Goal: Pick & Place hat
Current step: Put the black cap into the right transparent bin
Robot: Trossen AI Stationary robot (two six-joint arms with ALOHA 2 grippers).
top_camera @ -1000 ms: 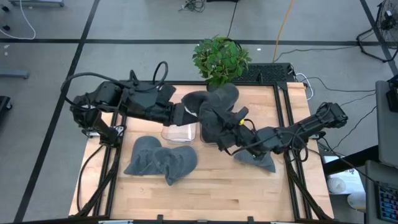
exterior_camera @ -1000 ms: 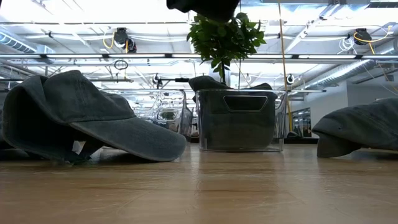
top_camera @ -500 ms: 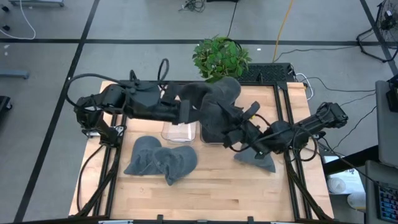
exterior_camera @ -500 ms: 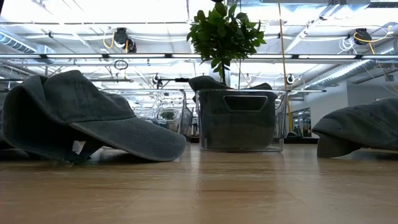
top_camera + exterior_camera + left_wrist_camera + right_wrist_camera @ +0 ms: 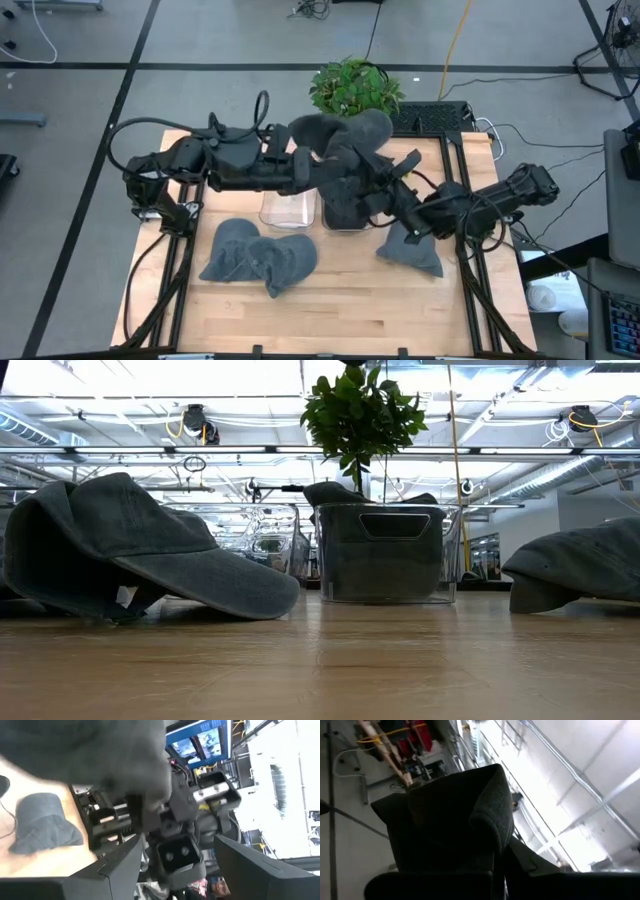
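Observation:
A grey cap (image 5: 345, 135) hangs in the air over the two clear bins at the table's middle. It fills the right wrist view (image 5: 450, 815) and the upper part of the left wrist view (image 5: 90, 750). My right gripper (image 5: 368, 178) reaches in from the table's right and is shut on the cap (image 5: 497, 870). My left gripper (image 5: 318, 168) comes from the table's left and stands open (image 5: 177, 838) just under the cap's left side. The low view shows neither gripper nor the lifted cap. My right gripper pinches the cap's lower edge (image 5: 495, 852) between its two fingers, slanting up from the table's right. The cap is lifted clear and stands up above the fingers. My left gripper: I cannot tell whether it touches the cap.
Below the cap stand a clear bin (image 5: 290, 211) and a clear bin holding grey caps (image 5: 385, 555). More caps lie on the table at near left (image 5: 260, 255) and at right (image 5: 410, 250). A potted plant (image 5: 355, 90) stands at the far edge.
My right gripper has carried the cap upward and toward the far edge, out of the low view's top. My left gripper has moved along with it, rising and shifting toward the table's right and far side.

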